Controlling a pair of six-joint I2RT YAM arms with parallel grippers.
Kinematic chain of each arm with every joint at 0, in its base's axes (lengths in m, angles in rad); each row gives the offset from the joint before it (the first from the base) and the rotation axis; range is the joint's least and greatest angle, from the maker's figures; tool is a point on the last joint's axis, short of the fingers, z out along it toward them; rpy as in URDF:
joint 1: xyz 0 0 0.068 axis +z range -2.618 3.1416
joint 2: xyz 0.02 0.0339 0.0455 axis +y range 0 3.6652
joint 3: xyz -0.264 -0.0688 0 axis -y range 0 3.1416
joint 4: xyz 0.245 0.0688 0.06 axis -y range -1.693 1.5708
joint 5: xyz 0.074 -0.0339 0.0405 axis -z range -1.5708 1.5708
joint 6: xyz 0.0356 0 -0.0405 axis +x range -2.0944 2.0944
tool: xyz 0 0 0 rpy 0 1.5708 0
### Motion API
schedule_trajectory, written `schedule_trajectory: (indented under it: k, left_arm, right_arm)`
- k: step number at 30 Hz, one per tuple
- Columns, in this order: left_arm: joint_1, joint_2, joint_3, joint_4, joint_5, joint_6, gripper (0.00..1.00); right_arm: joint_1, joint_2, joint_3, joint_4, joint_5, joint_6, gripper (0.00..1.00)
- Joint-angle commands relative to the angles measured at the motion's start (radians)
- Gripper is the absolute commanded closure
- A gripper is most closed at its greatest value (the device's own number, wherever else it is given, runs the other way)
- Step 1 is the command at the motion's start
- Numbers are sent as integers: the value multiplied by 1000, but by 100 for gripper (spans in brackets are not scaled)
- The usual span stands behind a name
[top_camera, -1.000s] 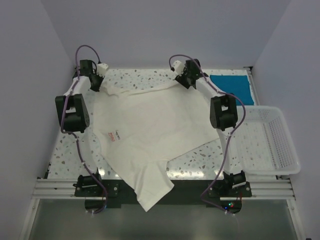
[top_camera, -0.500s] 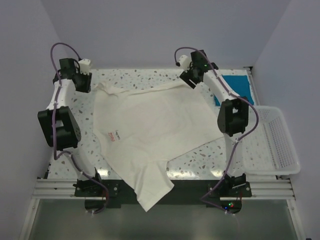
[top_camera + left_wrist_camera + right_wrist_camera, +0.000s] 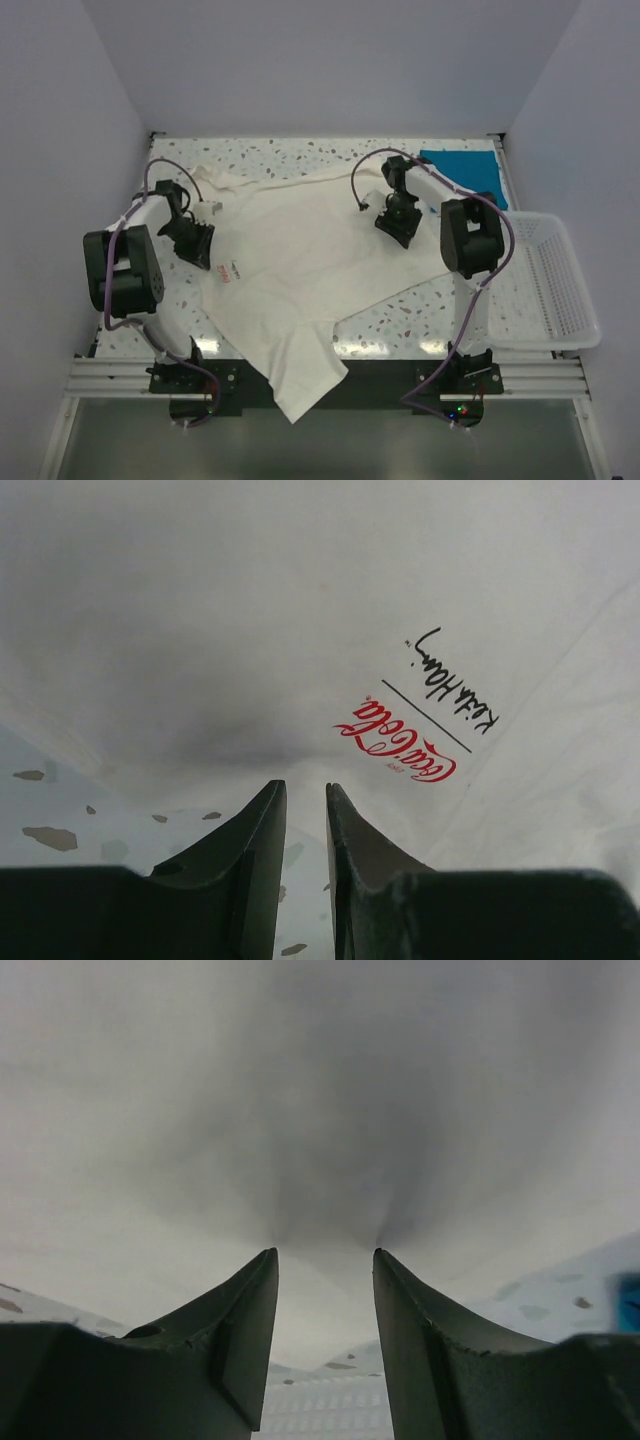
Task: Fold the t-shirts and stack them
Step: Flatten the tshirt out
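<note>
The cream-white t-shirt (image 3: 300, 255) lies spread on the speckled table, one sleeve hanging over the near edge. Its small red Coca-Cola script (image 3: 398, 742) shows close ahead in the left wrist view. My left gripper (image 3: 200, 240) is low at the shirt's left edge. Its fingers (image 3: 303, 788) stand a narrow gap apart, with the cloth's edge (image 3: 250, 630) at the tips. My right gripper (image 3: 397, 222) is down over the shirt's right edge. It is open (image 3: 325, 1252), both tips just over the cloth (image 3: 300, 1090). The teal-blue t-shirt (image 3: 462, 172) lies folded at the back right.
A white lattice basket (image 3: 555, 285) stands at the table's right edge, next to the right arm. Bare speckled table (image 3: 400, 300) shows in front of the shirt's right side. Grey walls close in the back and both sides.
Both grippers left the shirt's far corners, swung outward, then came nearer and down to the shirt's left and right edges. The shirt's top edge is still creased.
</note>
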Motion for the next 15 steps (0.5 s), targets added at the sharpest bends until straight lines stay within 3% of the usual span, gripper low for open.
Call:
schedule_trajectory:
  k: [1, 7, 15]
  left_arm:
    - [5, 26, -7, -21, -69, 33, 73]
    - [80, 229, 146, 12, -224, 31, 79]
    - [80, 536, 649, -4, -318, 56, 82]
  right_arm:
    - [-6, -81, -88, -8, 30, -51, 54]
    - [-3, -32, -129, -14, 32, -13, 56]
    - [103, -63, -201, -68, -83, 48, 57]
